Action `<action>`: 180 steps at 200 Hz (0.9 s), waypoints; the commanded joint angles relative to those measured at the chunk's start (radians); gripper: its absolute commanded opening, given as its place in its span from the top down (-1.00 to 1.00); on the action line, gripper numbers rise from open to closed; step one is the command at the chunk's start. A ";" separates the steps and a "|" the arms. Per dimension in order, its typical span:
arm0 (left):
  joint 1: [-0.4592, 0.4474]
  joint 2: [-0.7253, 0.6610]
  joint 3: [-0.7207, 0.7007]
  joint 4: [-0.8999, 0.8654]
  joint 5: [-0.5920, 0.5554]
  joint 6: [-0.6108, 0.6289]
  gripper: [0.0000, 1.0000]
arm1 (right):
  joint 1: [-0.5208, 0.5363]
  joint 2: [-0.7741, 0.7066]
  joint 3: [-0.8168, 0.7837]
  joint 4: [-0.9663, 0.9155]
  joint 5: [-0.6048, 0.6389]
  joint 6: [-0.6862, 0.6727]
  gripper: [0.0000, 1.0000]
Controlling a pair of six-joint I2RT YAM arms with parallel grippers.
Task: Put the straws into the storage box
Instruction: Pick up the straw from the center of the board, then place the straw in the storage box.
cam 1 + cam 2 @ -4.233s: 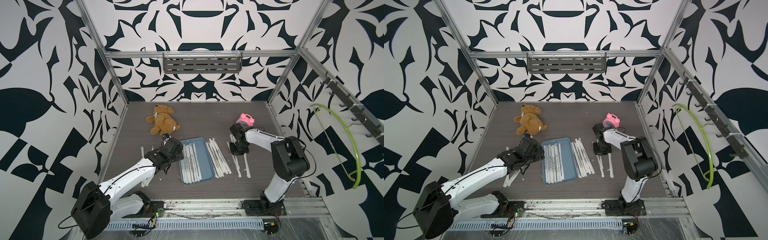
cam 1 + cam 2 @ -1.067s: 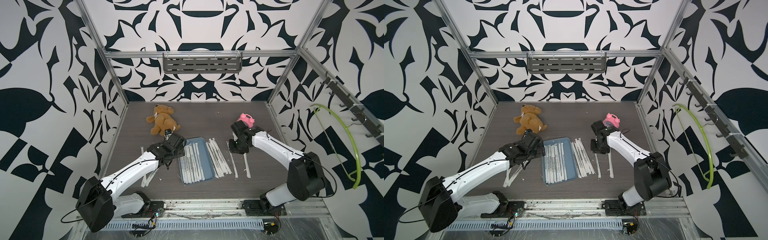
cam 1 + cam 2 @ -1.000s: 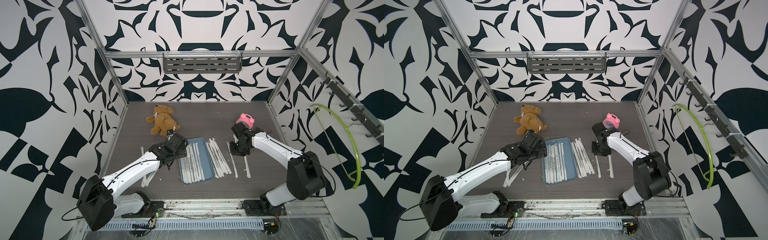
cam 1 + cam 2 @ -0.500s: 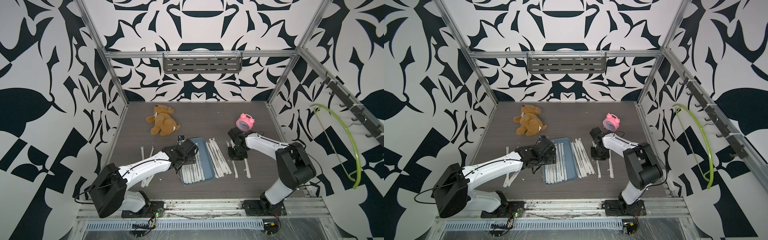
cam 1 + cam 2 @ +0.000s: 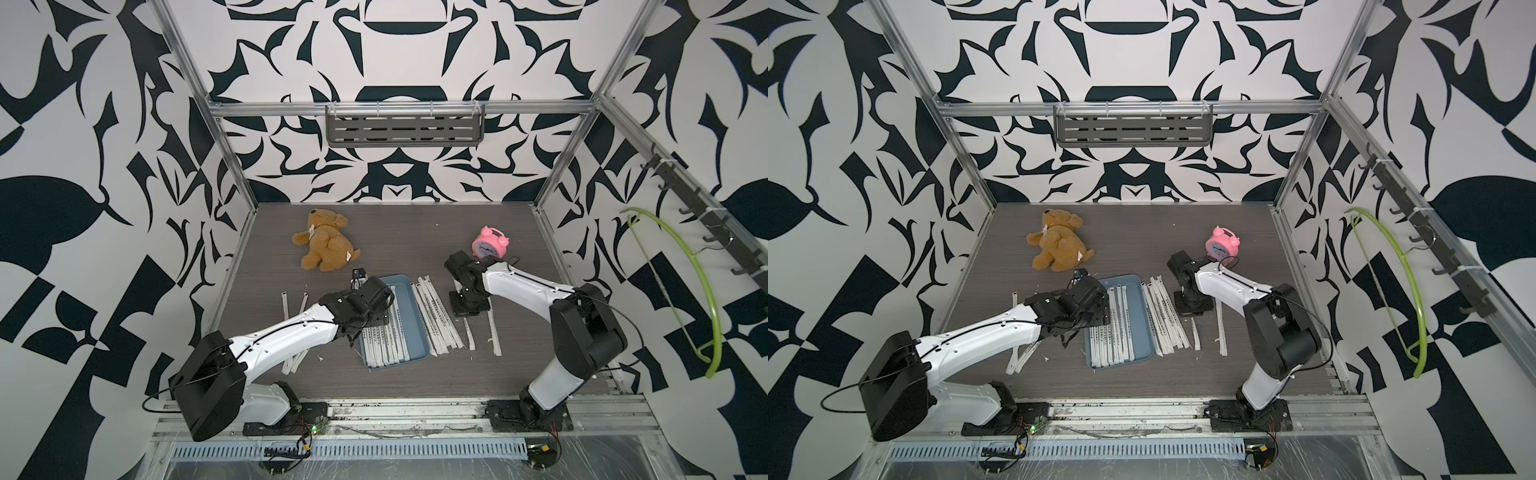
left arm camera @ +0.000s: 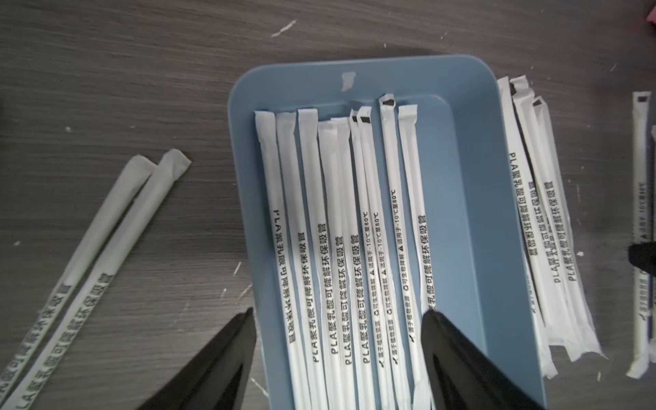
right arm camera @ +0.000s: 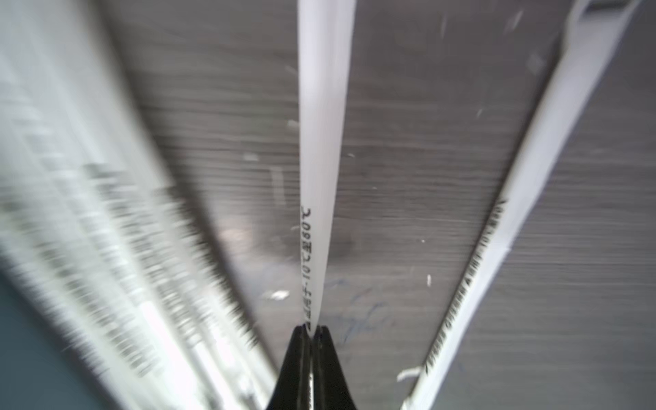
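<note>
The storage box [image 5: 409, 291] [image 5: 1136, 291] is a blue-grey tray at the table's middle, with several white-wrapped straws [image 5: 386, 340] [image 6: 337, 230] lying lengthwise in it. More straws [image 5: 436, 316] are piled against its right side, and a few [image 5: 291, 361] lie to its left. My left gripper [image 6: 337, 312] [image 5: 368, 320] hangs open over the tray's left rim [image 6: 245, 213], holding nothing. My right gripper [image 7: 310, 328] [image 5: 467, 305] is low at the table right of the pile, shut on one straw [image 7: 321, 142]. Another straw [image 5: 493, 336] lies just right of it.
A brown teddy bear [image 5: 326, 247] lies behind the tray, and a pink alarm clock [image 5: 490, 245] stands just behind my right gripper. A grey slotted shelf [image 5: 405, 129] hangs on the back wall and a green hanger [image 5: 685, 286] on the right wall. Paper scraps dot the table.
My left gripper has shifted slightly right over the tray's left part, staying open. My right gripper's jaws have closed on the straw.
</note>
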State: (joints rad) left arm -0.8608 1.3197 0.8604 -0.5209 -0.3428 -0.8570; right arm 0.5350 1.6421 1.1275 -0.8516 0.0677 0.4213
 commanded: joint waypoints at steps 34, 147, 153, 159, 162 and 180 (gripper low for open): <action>0.121 -0.170 -0.120 -0.072 -0.016 -0.056 -0.61 | 0.305 0.018 0.229 -0.002 -0.030 0.184 0.87; 0.187 -0.208 -0.167 -0.081 0.032 -0.045 -0.60 | 0.359 0.276 0.221 0.145 -0.073 0.225 0.88; 0.188 -0.205 -0.167 -0.079 0.036 -0.046 -0.60 | 0.358 0.281 0.221 0.150 -0.078 0.228 0.88; 0.188 -0.202 -0.165 -0.080 0.037 -0.044 -0.60 | 0.357 0.286 0.219 0.155 -0.081 0.232 0.87; 0.187 -0.202 -0.163 -0.080 0.037 -0.044 -0.60 | 0.359 0.287 0.218 0.158 -0.083 0.234 0.87; 0.188 -0.205 -0.160 -0.089 0.029 -0.038 -0.60 | 0.358 0.296 0.218 0.164 -0.083 0.247 0.86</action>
State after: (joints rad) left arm -0.6762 1.1145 0.7059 -0.6067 -0.3199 -0.9009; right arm 0.8936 1.9404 1.3487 -0.7010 -0.0078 0.6407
